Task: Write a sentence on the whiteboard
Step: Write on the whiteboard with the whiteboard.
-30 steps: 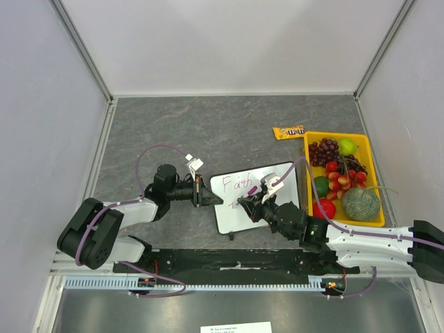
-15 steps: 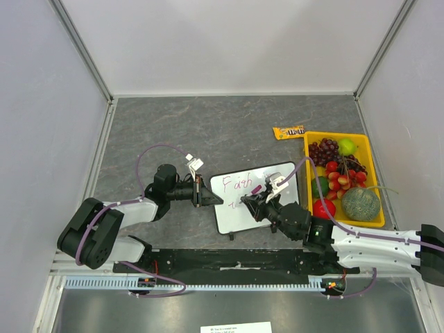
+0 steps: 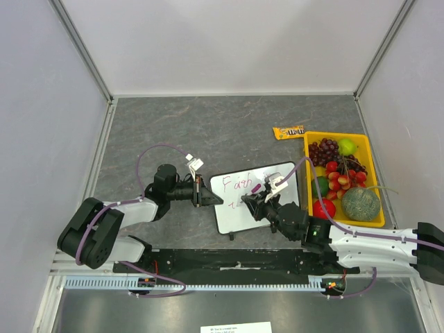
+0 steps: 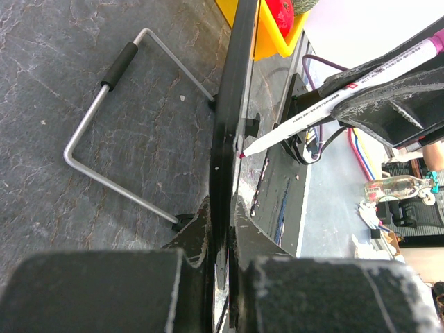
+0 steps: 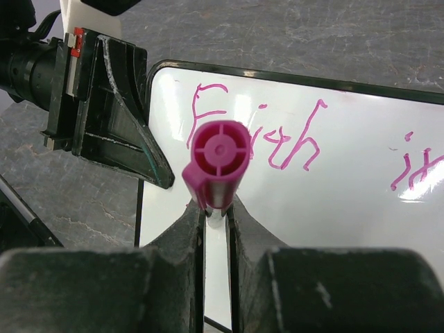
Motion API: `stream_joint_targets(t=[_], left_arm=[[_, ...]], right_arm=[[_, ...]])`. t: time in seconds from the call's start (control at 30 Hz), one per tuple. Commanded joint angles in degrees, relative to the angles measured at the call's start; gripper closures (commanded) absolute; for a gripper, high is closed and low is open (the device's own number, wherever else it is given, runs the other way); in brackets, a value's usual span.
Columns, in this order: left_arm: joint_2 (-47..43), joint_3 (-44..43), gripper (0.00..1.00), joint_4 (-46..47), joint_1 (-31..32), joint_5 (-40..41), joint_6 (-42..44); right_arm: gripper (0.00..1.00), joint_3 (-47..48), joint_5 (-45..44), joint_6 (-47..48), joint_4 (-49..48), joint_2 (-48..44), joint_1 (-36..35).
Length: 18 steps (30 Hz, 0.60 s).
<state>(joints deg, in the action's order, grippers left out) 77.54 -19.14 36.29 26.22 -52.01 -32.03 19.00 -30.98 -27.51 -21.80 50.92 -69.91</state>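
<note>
Right gripper (image 3: pixel 251 202), marginally leftward, above whiteboard (image 3: pixel 239 218)

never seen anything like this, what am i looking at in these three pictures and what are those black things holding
These are two robot arms bolted at the table's near edge, each ending in a two-fingered claw. The wide picture looks down from above; the other two come from small cameras on each wrist. The left claw pinches the edge of a small whiteboard to steady it. The right claw grips a pink marker, its tip at the board. The pink writing begins "Faith". On the grey table also lie a yellow tray of fruit and a candy packet.
</note>
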Motion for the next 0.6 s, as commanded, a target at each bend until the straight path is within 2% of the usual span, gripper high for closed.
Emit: stream_joint_targets(t=[0.0, 0.33, 0.57], left_arm=[[1.65, 0.68, 0.98, -6.50, 0.59, 3.76, 6.37], [1.65, 0.59, 0.98, -6.50, 0.59, 3.76, 6.28], [1.65, 0.68, 0.98, -6.50, 0.59, 3.67, 6.37]], right_arm=[[1.00, 1.74, -2.77, 0.00, -0.52, 0.59, 0.12], [1.00, 1.82, -3.56, 0.43, -0.43, -4.07, -0.05], [1.00, 3.67, -2.77, 1.67, -1.22, -0.56, 0.04]])
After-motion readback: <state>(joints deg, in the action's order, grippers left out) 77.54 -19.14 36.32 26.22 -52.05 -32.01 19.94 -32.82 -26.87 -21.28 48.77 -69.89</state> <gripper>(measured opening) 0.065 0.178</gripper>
